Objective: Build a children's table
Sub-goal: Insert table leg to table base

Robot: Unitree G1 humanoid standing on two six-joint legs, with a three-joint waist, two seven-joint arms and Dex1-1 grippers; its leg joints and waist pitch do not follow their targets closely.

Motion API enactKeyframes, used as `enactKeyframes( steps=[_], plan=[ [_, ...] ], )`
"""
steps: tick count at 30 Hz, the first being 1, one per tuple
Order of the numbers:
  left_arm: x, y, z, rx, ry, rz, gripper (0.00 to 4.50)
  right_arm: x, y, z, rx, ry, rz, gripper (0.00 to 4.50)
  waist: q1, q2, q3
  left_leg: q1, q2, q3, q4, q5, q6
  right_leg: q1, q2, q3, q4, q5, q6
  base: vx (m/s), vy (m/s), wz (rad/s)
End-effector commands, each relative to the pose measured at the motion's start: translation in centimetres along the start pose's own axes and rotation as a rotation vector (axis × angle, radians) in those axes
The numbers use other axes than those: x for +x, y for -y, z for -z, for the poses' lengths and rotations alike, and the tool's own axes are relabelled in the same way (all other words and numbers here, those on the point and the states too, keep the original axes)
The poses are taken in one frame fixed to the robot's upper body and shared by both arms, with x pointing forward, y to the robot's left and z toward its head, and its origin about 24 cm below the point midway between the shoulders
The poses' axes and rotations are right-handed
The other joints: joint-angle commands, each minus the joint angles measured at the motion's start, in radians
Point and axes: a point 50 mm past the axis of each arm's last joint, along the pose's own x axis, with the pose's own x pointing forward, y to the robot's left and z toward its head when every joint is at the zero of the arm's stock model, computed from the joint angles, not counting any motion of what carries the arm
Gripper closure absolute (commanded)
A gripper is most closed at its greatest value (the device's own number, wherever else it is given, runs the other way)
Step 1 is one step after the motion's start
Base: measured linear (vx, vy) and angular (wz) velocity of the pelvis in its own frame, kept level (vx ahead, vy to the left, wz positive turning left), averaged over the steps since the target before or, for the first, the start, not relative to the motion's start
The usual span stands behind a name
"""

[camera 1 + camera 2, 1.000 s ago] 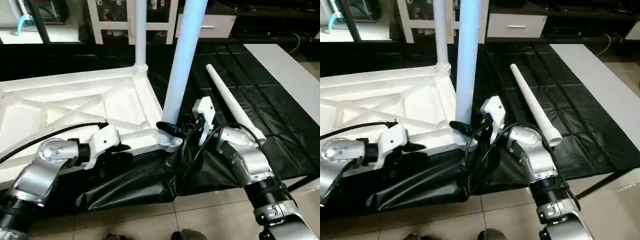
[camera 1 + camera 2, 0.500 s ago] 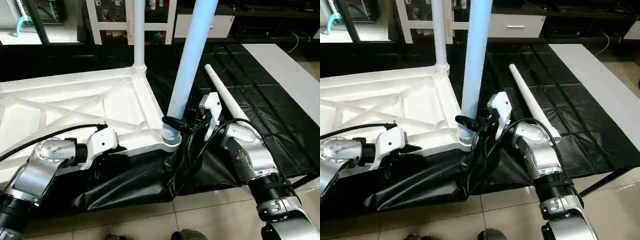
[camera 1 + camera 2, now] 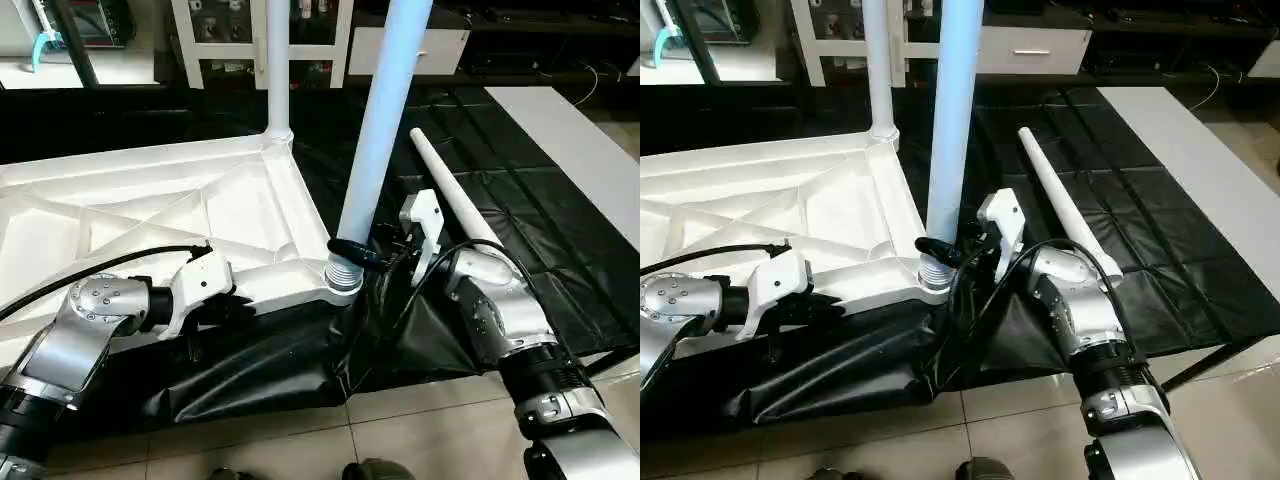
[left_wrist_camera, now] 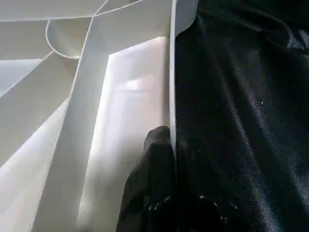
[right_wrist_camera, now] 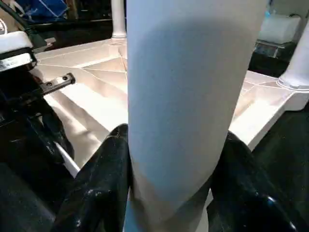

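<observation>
Table top (image 3: 170, 215) lies underside up on black sheet (image 3: 520, 215). Near corner socket (image 3: 343, 283) takes an upright leg (image 3: 378, 130), threaded end just entering, probably being seated or turned home. Right gripper (image 3: 352, 250) clasps that leg low, just above the socket, fingers (image 5: 104, 169) spread about half-wide round the tube. Left gripper (image 3: 235, 300), pressed nearly together, pinches the top's near rim (image 4: 172, 72) beside the socket, likely steadying it. Second leg (image 3: 277, 65) stands at the far corner; a loose leg (image 3: 465, 215) lies on the sheet beyond the socket.
</observation>
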Motion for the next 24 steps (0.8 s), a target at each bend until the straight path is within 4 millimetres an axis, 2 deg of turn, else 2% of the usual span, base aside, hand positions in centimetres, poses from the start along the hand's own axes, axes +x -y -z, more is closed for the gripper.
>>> enactKeyframes(
  steps=[1,7,10,14,20,21,24],
  plan=[
    [0.6,1.2,1.6,-0.032,-0.073,0.068,4.45,-0.6,-0.1,0.5,0.004,-0.031,-0.051,2.62,0.005,0.010,-0.052,0.030,0.065,-0.035,-0.087,-0.219,0.035,0.026,-0.063,0.049,-0.071,-0.168,-0.277,0.000,0.000,0.00],
    [0.6,1.1,1.5,-0.029,-0.070,0.072,4.45,-1.0,-0.4,1.7,0.002,-0.070,-0.091,2.62,0.005,0.009,-0.054,0.032,0.066,-0.031,-0.086,-0.184,0.052,0.028,-0.064,0.049,-0.068,-0.123,-0.291,0.000,0.000,0.00],
    [0.6,1.1,1.5,-0.026,-0.069,0.073,4.45,-1.1,-0.3,2.1,-0.008,-0.082,-0.073,2.62,0.006,0.010,-0.050,0.032,0.067,-0.031,-0.088,-0.193,0.054,0.026,-0.064,0.049,-0.071,-0.137,-0.294,0.000,0.000,0.00],
    [0.6,1.0,1.4,-0.023,-0.069,0.073,4.49,-1.1,0.1,2.6,-0.002,-0.071,-0.017,2.62,0.003,0.012,-0.046,0.035,0.068,-0.033,-0.094,-0.252,0.024,0.021,-0.064,0.049,-0.077,-0.207,-0.285,0.000,0.000,0.00],
    [0.6,1.0,1.4,-0.022,-0.069,0.073,4.50,-0.5,-0.1,3.4,0.020,-0.073,-0.014,2.63,0.000,0.013,-0.041,0.035,0.068,-0.036,-0.099,-0.306,0.005,0.018,-0.065,0.051,-0.082,-0.252,-0.272,0.000,0.000,0.00],
    [0.6,0.9,1.4,-0.021,-0.071,0.073,4.50,-0.4,-0.2,3.7,0.029,-0.080,-0.025,2.63,-0.001,0.013,-0.039,0.034,0.069,-0.039,-0.102,-0.331,-0.005,0.017,-0.066,0.051,-0.085,-0.293,-0.259,0.000,0.000,0.00],
    [0.5,0.9,1.4,-0.019,-0.074,0.074,4.50,-0.2,-0.3,4.0,0.044,-0.101,-0.056,2.63,-0.003,0.012,-0.037,0.036,0.069,-0.042,-0.104,-0.362,-0.015,0.013,-0.067,0.051,-0.090,-0.334,-0.246,0.000,0.000,0.00]
  ],
)
